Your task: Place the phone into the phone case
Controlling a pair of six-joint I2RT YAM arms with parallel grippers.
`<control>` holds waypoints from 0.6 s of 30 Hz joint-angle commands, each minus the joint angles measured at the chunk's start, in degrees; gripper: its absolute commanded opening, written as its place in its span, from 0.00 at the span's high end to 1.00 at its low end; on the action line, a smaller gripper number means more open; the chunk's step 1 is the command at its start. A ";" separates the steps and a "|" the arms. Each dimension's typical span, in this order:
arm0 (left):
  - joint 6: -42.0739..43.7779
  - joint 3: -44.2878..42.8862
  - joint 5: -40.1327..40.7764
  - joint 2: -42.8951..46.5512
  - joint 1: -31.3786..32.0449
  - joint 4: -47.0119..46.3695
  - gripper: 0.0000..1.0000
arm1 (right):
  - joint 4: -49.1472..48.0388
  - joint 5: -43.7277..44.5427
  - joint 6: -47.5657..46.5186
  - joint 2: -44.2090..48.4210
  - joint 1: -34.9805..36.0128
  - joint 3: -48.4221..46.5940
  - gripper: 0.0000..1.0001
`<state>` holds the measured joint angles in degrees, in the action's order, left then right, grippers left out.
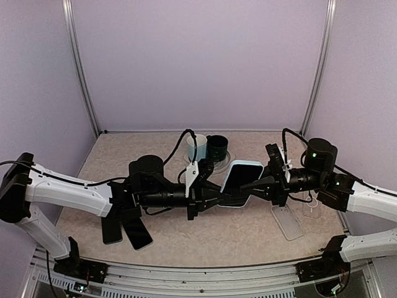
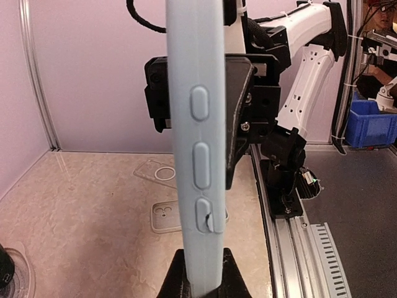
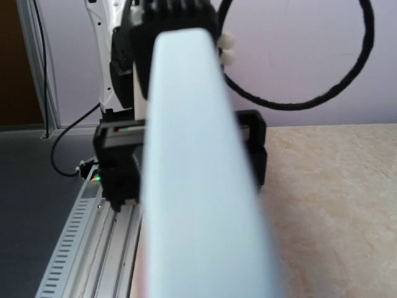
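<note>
We have the pale blue rubbery phone case (image 2: 198, 155) held up in the air over the middle of the beige speckled tabletop (image 1: 186, 248), between the two arms. The left arm's jaws are clenched on one long side of it. The right arm's jaws, as far as the left wrist view shows, press on both faces farther along, so each side has a grip on it. From above, a dark face fills the pale rim. We take that for the black slab phone (image 1: 239, 181), seated or nearly seated, though we cannot tell whether every corner is home. We judge the pair light but awkward: the phone is stiff, smooth glass that will slide and can crack if dropped, while the case is soft, with a lip that bends and moulded side buttons (image 2: 200, 164) that give under pressure. We would take hold across the flat faces near an end, not on the lip or the buttons, and press the corners in one at a time with modest force — squeezing the rim would likely only pop the phone out.
</note>
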<state>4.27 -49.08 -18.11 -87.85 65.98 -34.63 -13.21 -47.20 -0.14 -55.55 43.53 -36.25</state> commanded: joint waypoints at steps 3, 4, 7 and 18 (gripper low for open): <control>0.89 -1.22 -2.76 -1.51 0.43 -1.03 0.99 | -1.01 0.24 0.73 0.95 0.11 -3.11 1.00; 0.75 -1.08 -2.73 -1.46 0.39 -1.18 0.81 | -0.68 0.41 0.75 1.15 0.15 -3.15 1.00; 0.63 -1.35 -2.51 -2.14 0.38 -1.07 0.47 | -0.97 0.02 -0.86 1.58 0.14 -3.21 1.00; -2.10 -2.50 -2.02 -5.25 0.65 -4.94 1.00 | 0.00 1.43 -0.34 1.06 0.04 -3.66 1.00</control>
<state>3.03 -50.30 -20.08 -92.47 66.19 -35.75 -11.05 -47.75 -1.10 -55.53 43.38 -37.28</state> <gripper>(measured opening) 0.086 0.094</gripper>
